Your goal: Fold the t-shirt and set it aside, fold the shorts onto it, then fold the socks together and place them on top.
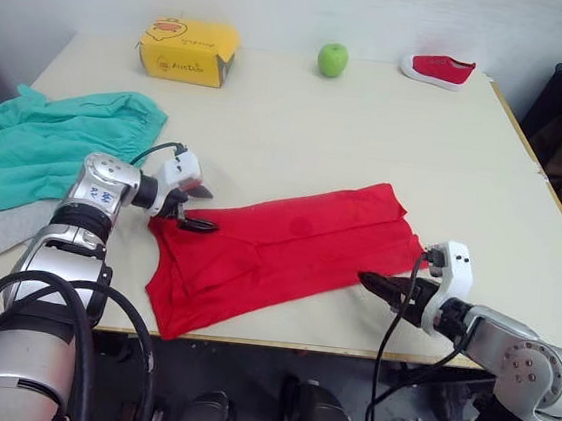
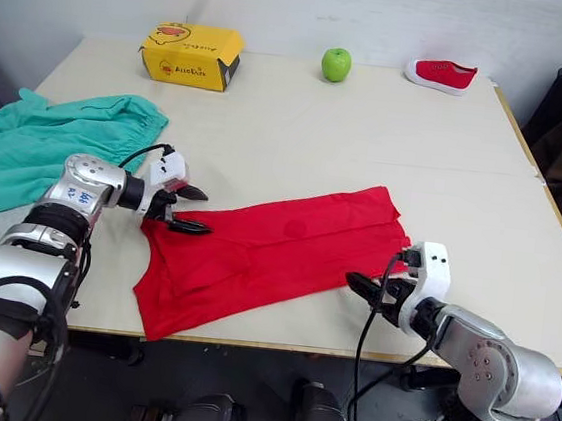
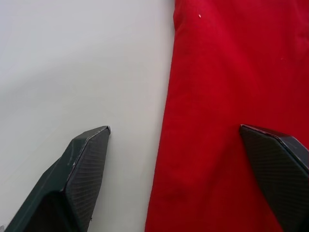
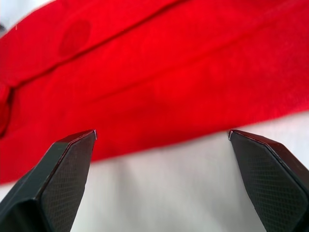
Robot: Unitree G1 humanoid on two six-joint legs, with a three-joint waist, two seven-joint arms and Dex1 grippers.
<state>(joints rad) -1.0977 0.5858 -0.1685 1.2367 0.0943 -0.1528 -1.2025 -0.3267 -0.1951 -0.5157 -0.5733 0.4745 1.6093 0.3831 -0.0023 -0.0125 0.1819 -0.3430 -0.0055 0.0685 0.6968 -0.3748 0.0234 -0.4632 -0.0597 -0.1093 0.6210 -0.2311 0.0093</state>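
Pale table (image 1: 298,142) before a white wall; right gripper (image 1: 379,284) spread wide at the near edge of the t-shirt (image 1: 287,246), left gripper (image 1: 196,209) agape over its left end; socks (image 1: 3,227) and shorts (image 1: 52,141) far left.

The bright red cotton t-shirt (image 1: 282,246) lies folded lengthwise into a long band, slanting across the worktop's near middle, its lower end close to the front edge. The teal soft fabric shorts (image 1: 52,141) lie crumpled at the left edge. A light grey knit sock (image 1: 3,229) lies just in front of them, touching.
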